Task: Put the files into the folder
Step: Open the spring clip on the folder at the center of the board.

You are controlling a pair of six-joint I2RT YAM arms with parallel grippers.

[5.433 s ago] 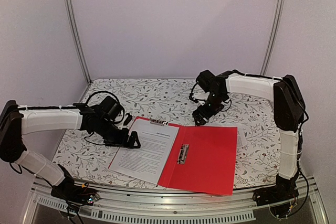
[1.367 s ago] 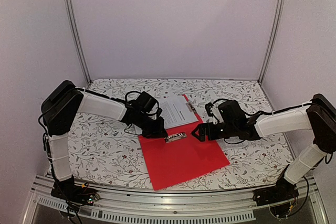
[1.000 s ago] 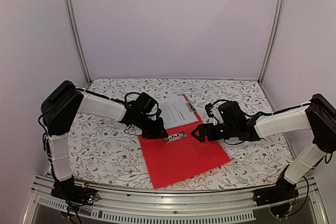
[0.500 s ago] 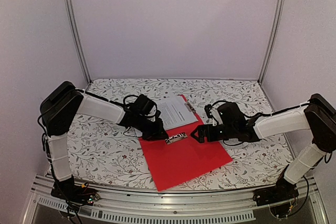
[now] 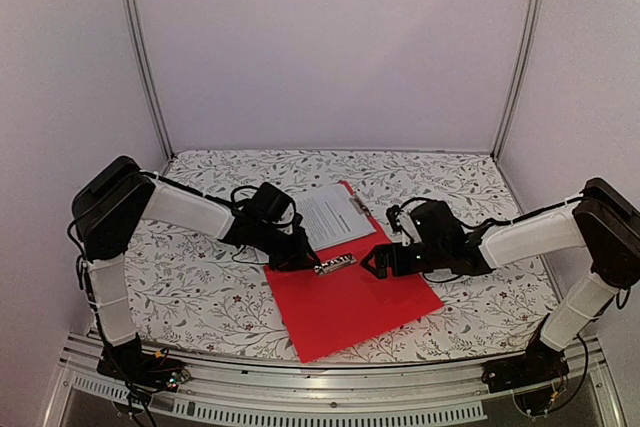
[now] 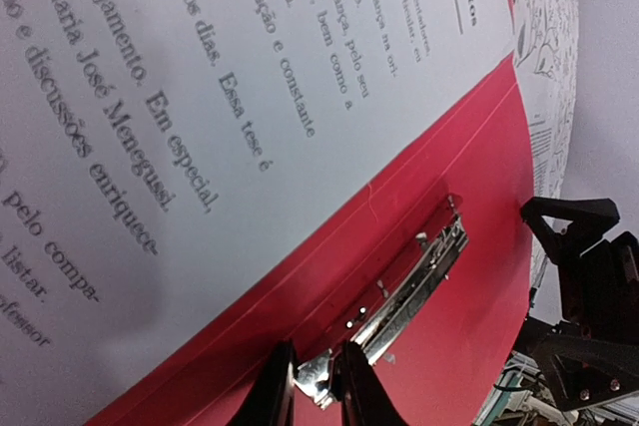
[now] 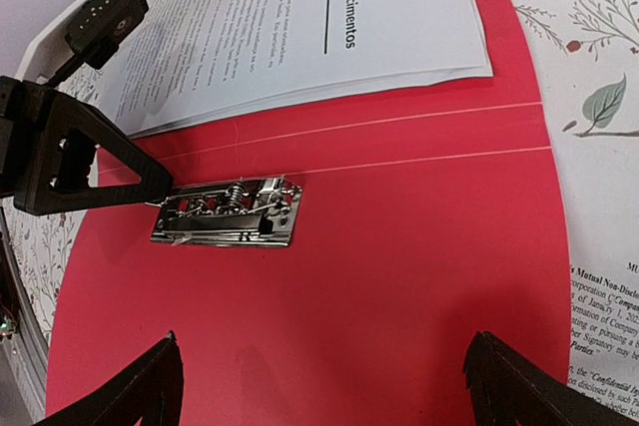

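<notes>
The left gripper (image 6: 315,394) jaws are pinched on one end of the metal clip (image 7: 228,213). The right gripper (image 7: 319,386) jaws stand wide apart, holding nothing, over the open red folder (image 5: 350,307). The files (image 5: 330,212) lie flat on the folder's far leaf.

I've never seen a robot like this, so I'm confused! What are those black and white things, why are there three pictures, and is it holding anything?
They're two robot arms, a left arm and a right arm, bolted at a table's edge. One picture looks down from above. The other two come from little cameras on each wrist. On the flowery tablecloth lies an open red folder, with printed files resting on its far half. The left gripper pinches the end of the metal clip inside the folder. The right gripper is wide open over the folder, holding nothing.
</notes>
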